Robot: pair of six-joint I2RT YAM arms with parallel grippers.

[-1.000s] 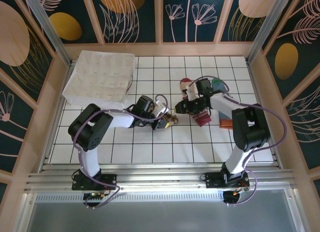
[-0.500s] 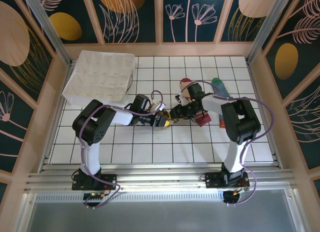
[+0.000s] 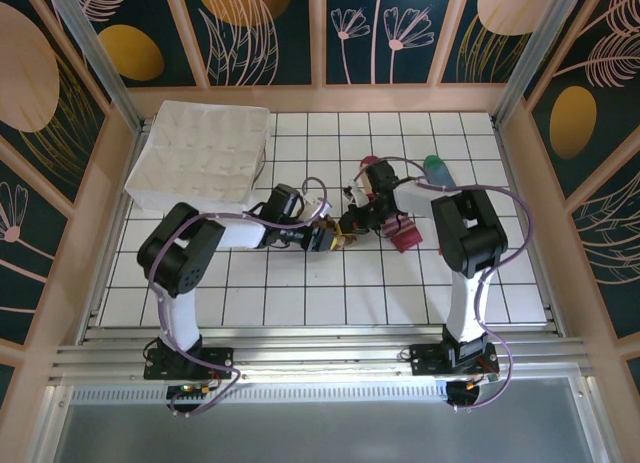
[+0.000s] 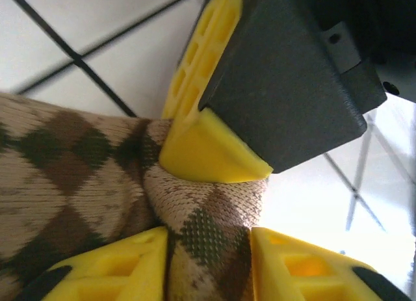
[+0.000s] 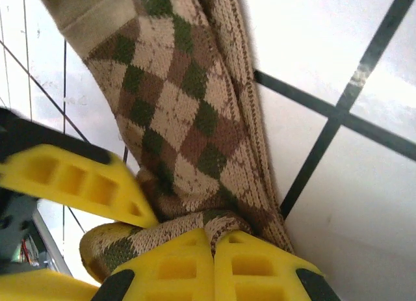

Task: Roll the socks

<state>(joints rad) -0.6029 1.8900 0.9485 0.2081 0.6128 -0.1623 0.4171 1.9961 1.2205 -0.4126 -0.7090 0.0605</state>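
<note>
Your left gripper (image 4: pixel 209 265) is opening around the argyle sock (image 5: pixel 175 106) near the middle of the table (image 3: pixel 300 293), and the fabric fills the gap between its fingers. Your right gripper (image 5: pixel 213 252) has its fingers pressed together, with the tips touching the same sock's bunched end just beside the left one; you cannot tell whether any fabric is caught there. The red-striped sock (image 3: pixel 406 236) lies just right of them, and the blue-grey sock (image 3: pixel 433 165) is farther right and far.
</note>
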